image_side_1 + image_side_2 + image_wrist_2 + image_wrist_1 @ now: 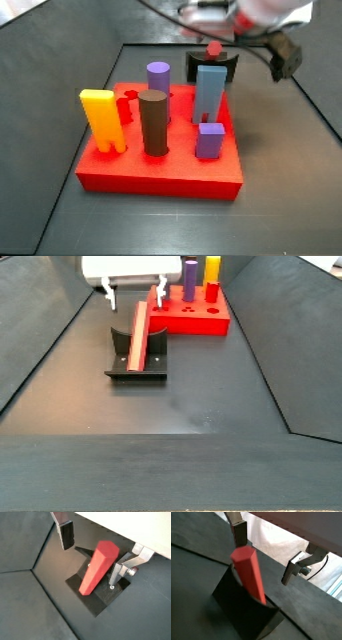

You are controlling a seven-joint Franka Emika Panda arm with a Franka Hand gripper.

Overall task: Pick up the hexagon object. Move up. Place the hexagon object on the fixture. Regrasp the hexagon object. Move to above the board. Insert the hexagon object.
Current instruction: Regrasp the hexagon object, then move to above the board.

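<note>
The rod [250,572] leans in the fixture [241,607], between the pincer [93,552] fingers, which stand apart and clear of it. This looks like the regrasp step: the pincer must close on the rod's upper end.

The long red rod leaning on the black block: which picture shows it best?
A side view: the hexagon object shows full length, leaning on the fixture, with the open gripper around its top. Both wrist views show it close but foreshortened. In a side view only its tip shows.
</note>
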